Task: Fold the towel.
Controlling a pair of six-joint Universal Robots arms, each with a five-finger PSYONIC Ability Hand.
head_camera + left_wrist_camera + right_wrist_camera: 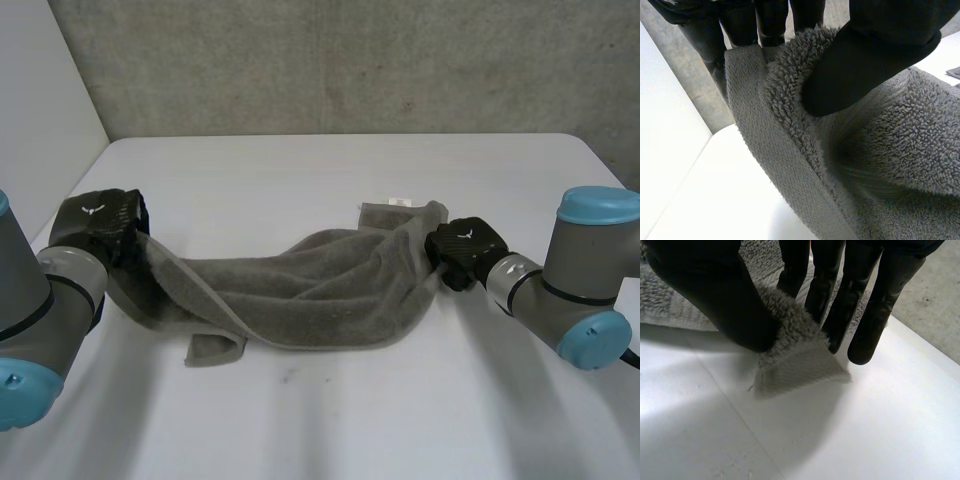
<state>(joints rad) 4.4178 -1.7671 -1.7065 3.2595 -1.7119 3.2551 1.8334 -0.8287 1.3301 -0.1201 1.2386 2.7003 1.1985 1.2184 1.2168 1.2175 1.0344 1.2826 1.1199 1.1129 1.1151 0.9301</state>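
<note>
Item inspected: one grey terry towel (300, 290). It lies bunched and creased across the middle of the white table (330, 430), its long axis running from the table's left edge toward its right edge.

Left hand (95, 222): positioned near the table's left edge, at the towel's left end. In the left wrist view the thumb (875, 55) presses into the pile on one face of the cloth and the fingers (740, 25) stand behind the woven border on the other face, so the towel's edge is pinched between them. The cloth slopes up off the table to this hand.

Right hand (465, 250): positioned toward the table's right edge, at the towel's right end. In the right wrist view the thumb and fingers close on a corner of the towel. The tip of that corner sticks out below the grip and touches the table, or hangs just above it; which cannot be told.

Further observations: a small white label (400, 201) sits at the towel's far right corner, just beside the right hand. A loose flap at the near left lies flat on the table. A concrete wall (350, 60) stands behind the table's far edge.
</note>
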